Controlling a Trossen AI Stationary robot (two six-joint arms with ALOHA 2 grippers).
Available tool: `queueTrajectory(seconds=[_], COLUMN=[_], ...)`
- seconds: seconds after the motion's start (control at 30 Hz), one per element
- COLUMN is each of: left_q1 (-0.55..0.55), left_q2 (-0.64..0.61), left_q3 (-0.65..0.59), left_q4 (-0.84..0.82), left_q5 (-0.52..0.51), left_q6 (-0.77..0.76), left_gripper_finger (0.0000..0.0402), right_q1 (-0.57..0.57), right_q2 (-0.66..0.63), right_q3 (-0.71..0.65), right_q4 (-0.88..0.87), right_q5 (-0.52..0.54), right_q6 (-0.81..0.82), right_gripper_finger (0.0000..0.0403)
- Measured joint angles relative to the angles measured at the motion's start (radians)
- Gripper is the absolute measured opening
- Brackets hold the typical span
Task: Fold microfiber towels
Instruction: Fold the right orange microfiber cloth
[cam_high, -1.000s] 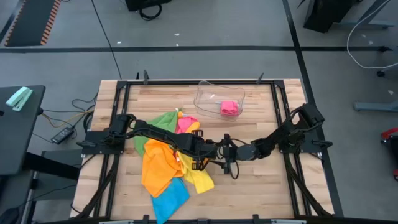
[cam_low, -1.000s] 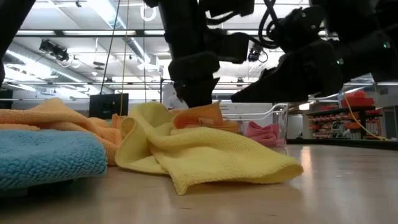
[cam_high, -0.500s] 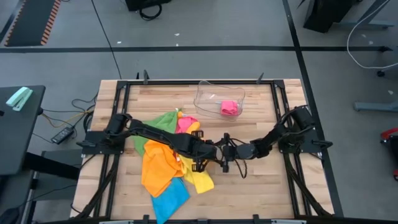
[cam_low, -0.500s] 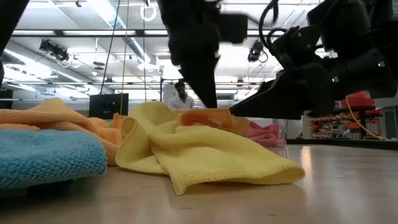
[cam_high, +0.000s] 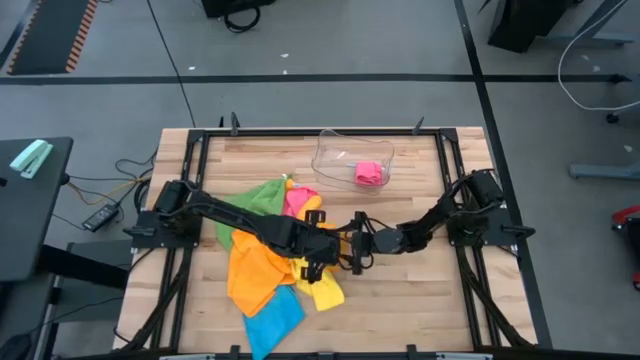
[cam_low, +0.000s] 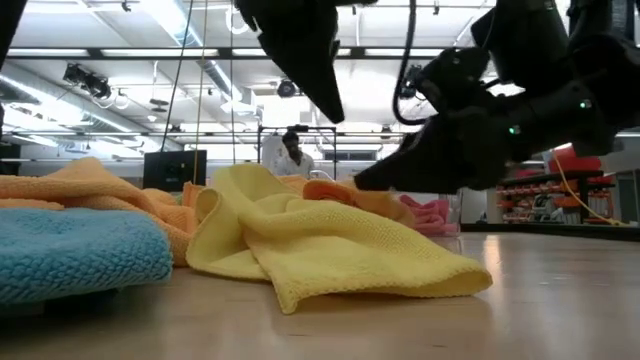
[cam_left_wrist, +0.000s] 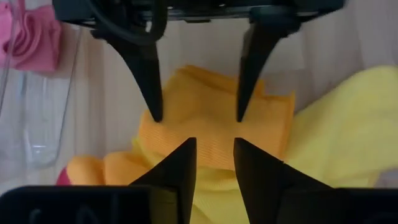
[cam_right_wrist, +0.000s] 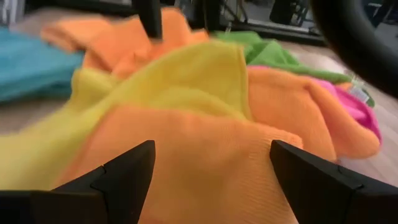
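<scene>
Both claws meet mid-desk over orange towel: left claw narrow, right claw wide, neither gripping.

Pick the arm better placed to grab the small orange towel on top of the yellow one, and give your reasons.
Right, probably. The right gripper is open with the orange towel between its fingers. The left gripper hangs above that towel, fingers nearly together, so it would have to open and descend.

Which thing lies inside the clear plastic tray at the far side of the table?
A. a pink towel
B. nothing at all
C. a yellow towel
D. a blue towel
A: in the high view a pink towel lies bunched inside the clear plastic tray, apart from the pile.
</scene>
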Motion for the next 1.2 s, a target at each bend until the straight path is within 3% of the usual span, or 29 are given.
queueTrajectory(seconds=[0.27, 0.63, 0.8, 0.97, 1.2], left_q1=[-0.052, -0.081, -0.102, -0.101, -0.1], left_q2=[-0.013, -0.024, -0.024, -0.059, -0.217], left_q3=[-0.156, -0.171, -0.177, -0.314, -0.452], left_q4=[0.029, 0.002, 0.059, 0.315, 0.44], left_q5=[-0.007, -0.012, 0.003, 0.071, 0.073], left_q6=[-0.057, 0.0, 0.061, 0.081, 0.068], left_gripper_finger=[0.0096, 0.0076, 0.0067, 0.0057, 0.0047], right_q1=[0.0, -0.015, -0.065, -0.105, -0.123], right_q2=[-0.15, -0.365, -0.353, -0.303, -0.278], right_q3=[-0.003, -0.003, -0.003, 0.002, 0.126], right_q4=[-0.204, -0.461, -0.472, -0.461, -0.573], right_q5=[-0.011, -0.046, -0.176, -0.215, -0.279], right_q6=[-0.019, -0.015, 0.035, 0.054, -0.019], right_gripper_finger=[0.0328, 0.0328, 0.0328, 0.0328, 0.0328])
